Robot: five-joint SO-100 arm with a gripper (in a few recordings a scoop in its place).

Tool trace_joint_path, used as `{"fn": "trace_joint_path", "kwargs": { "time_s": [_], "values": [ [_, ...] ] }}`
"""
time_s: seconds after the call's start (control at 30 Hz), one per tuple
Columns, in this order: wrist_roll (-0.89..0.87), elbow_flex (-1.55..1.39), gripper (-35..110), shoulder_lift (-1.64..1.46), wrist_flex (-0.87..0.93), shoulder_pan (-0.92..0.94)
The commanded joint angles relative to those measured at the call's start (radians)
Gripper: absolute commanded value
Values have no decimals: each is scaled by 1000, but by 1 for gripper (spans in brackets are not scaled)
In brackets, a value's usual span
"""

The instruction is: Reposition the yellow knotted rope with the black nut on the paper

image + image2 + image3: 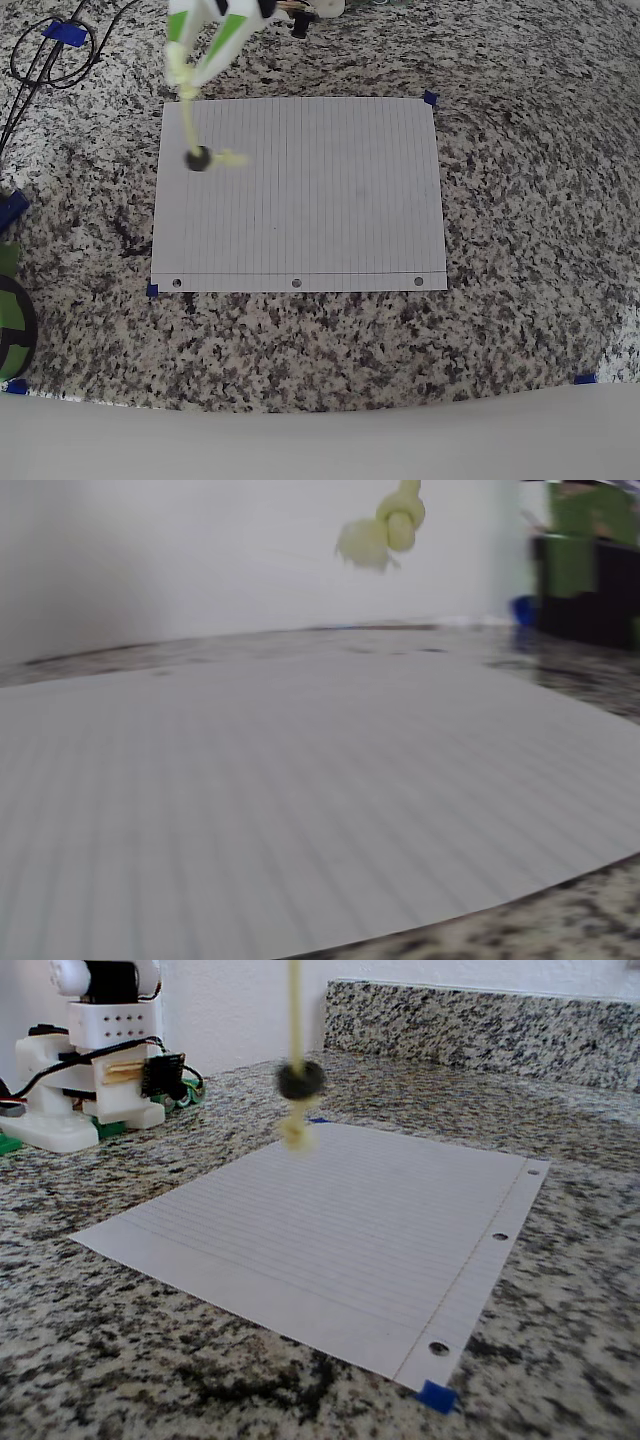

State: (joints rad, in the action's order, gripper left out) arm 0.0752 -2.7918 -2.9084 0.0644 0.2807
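In the overhead view my green-and-white gripper [186,78] is shut on the upper part of the yellow knotted rope [188,120], above the paper's [320,200] far left corner. The rope [294,1010] hangs straight down in the air. The black nut [300,1079] rides low on it, just above the bottom knot, clear of the paper [350,1230]. The overhead view shows the nut [197,158] over the sheet's left part. In the wrist view a rope knot [395,525] dangles at the top, above the paper [300,800].
The arm's white base [90,1060] stands at the back left of the granite counter. Black cables [45,55] coil at the far left corner. Blue tape bits [437,1396] mark the paper's corners. A green and black object [10,320] sits at the left edge.
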Motion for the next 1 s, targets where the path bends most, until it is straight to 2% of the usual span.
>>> {"fn": "trace_joint_path", "kwargs": {
  "time_s": [0.0, 0.3, 0.57, 0.7, 0.77, 0.97],
  "values": [
    [-44, 55, 0, 127, -129, 126],
    [-55, 52, 0, 350, -167, 357],
    [-54, 55, 0, 446, -290, 469],
    [-46, 52, 0, 334, -259, 383],
    [-46, 37, 0, 250, -196, 293],
    [-55, -187, 0, 61, -199, 11]
  ]
}}
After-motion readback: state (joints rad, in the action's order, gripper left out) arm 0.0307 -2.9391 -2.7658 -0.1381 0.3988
